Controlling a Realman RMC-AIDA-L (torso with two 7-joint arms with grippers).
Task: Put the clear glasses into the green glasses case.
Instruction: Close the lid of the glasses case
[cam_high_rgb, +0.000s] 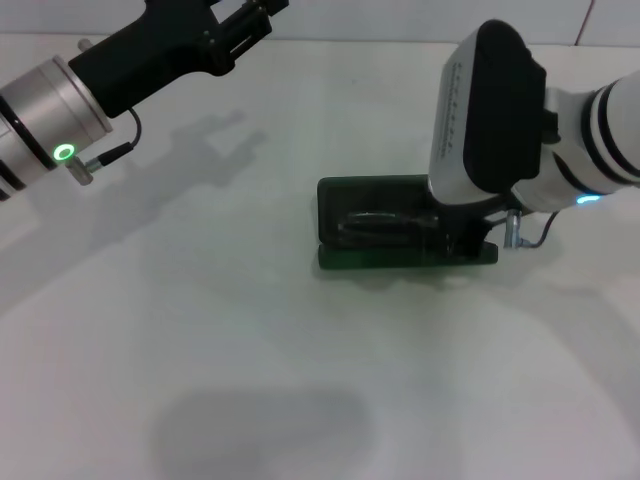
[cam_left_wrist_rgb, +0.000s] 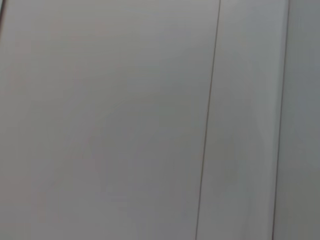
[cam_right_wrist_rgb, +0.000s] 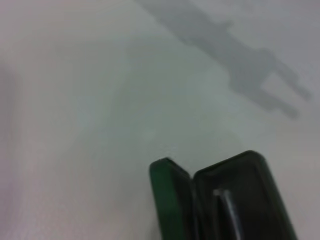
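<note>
Right gripper inside green glasses case

the green glasses case looks like hard, slightly glossy plastic with a dark matt lining. the clear glasses inside are transparent plastic, catching faint glints. the bench is smooth, matt white.

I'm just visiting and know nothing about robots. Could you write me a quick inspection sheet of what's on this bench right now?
Surface: white table, bare, shadowed.
Job's things: green glasses case lies open; something faint and glassy sits inside, likely the clear glasses.
Clutter: nothing seen.
Grippers: right gripper is down at the case's right end, fingers hidden; left gripper is raised at the far left, away from the case.
Cables: short ones at the left wrist and right wrist.
Surroundings: pale panelled wall.
</note>
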